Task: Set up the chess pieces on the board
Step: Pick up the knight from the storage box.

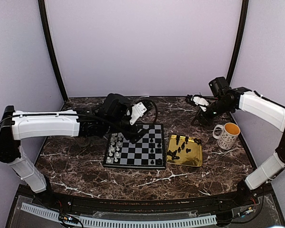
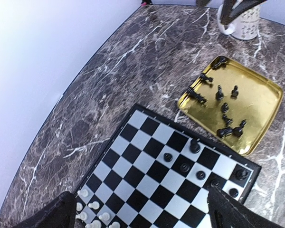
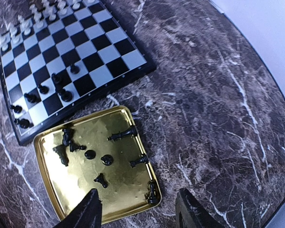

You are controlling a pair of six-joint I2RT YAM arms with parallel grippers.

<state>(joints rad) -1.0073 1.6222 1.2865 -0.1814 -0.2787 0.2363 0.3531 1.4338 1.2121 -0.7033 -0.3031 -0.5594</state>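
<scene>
The board [image 1: 137,153] lies at mid-table. Pale chess pieces [image 1: 115,147] stand in rows on its left side, and several black chess pieces [image 1: 156,151] stand along its right side. More black pieces [image 3: 121,136] lie toppled in a gold tray [image 1: 194,156] just right of the board. My left gripper [image 1: 133,134] hangs open over the middle of the board's far edge, and its fingers [image 2: 52,214] frame bare squares [image 2: 147,175] with nothing between them. My right gripper [image 1: 200,113] is raised behind the tray. It is open and empty above the tray's corner [image 3: 133,209].
A white mug [image 1: 226,135] with an orange inside stands right of the tray, close under the right arm. The table top is dark marble [image 1: 85,175], enclosed by pale walls with black corner posts.
</scene>
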